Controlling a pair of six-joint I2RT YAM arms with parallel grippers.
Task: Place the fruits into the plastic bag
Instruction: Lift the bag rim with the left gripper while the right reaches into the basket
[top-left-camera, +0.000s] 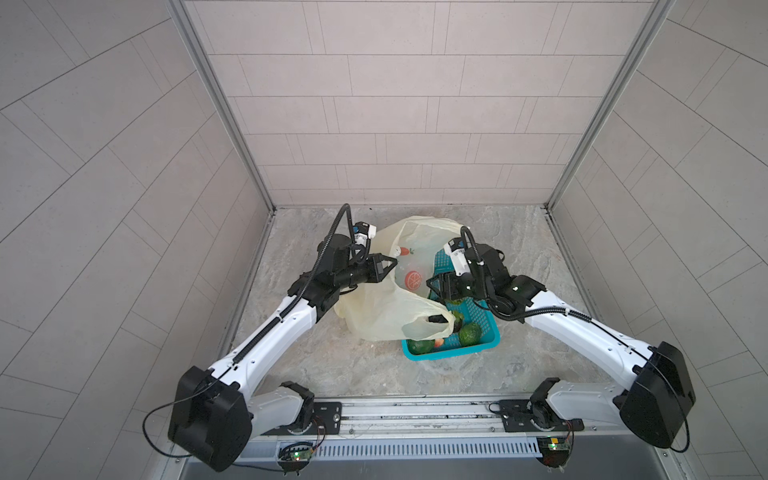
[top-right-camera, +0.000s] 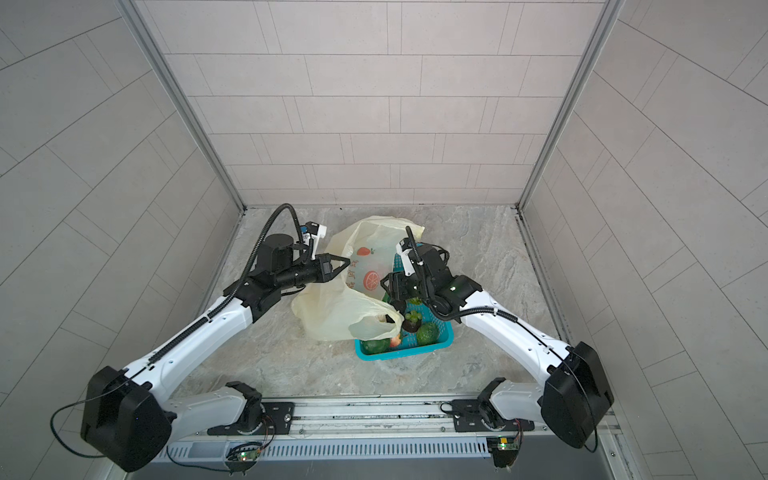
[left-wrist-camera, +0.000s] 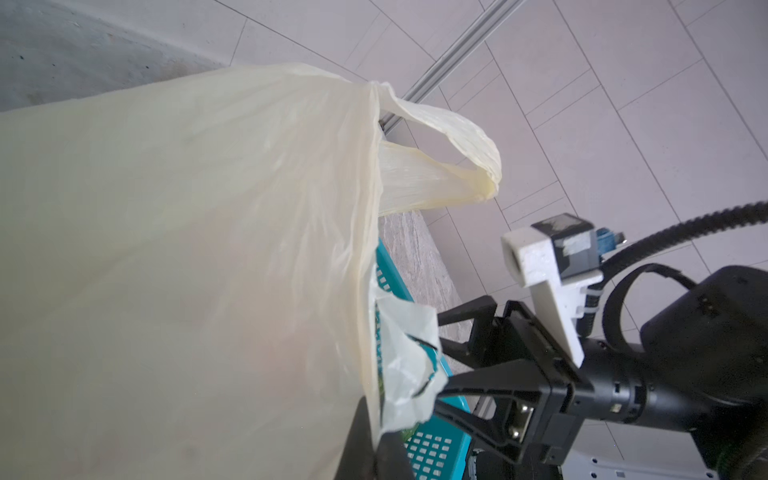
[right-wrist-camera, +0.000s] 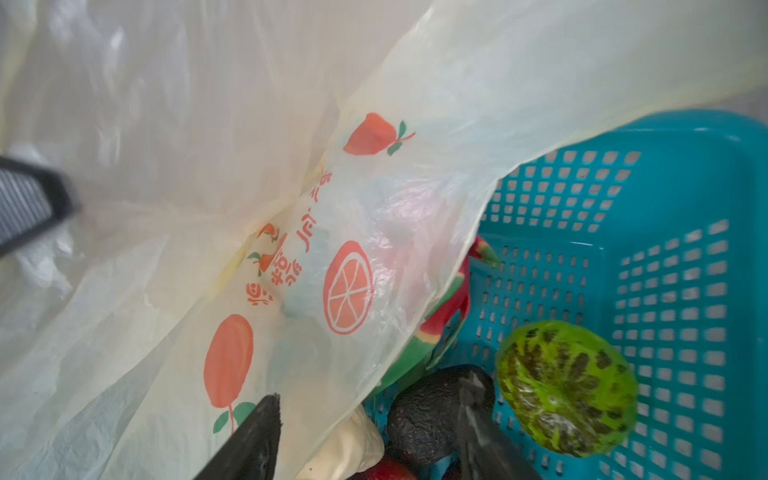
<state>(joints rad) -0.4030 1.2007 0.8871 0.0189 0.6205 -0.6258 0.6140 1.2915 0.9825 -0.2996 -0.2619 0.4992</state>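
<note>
My left gripper (top-left-camera: 394, 262) is pinched tight on the rim of the bag (top-left-camera: 374, 307), holding that edge lifted above the table (top-left-camera: 519, 249). In the left wrist view the cream film (left-wrist-camera: 187, 249) fills most of the frame, one loop handle (left-wrist-camera: 453, 137) hanging free beyond it.

My right gripper (right-wrist-camera: 365, 440) stands with its jaws parted, nothing between them, poised over the far half of the basket (right-wrist-camera: 665, 208). One fingertip (right-wrist-camera: 257, 432) lies against the printed side of the bag (right-wrist-camera: 332, 249); the other sits at a dark avocado (right-wrist-camera: 428, 411).

Fruit inspected in the basket: the dragon fruit (right-wrist-camera: 449, 307), half under the bag's edge; a bright green mottled fruit (right-wrist-camera: 569, 382) beside the avocado; a red one (right-wrist-camera: 386, 469), only a sliver visible. In a top view a second avocado (top-left-camera: 471, 333) lies at the basket's front, apart from a green fruit (top-left-camera: 419, 345).

The bag drapes over the basket's left side (whether any fruit is inside it, I cannot tell).
</note>
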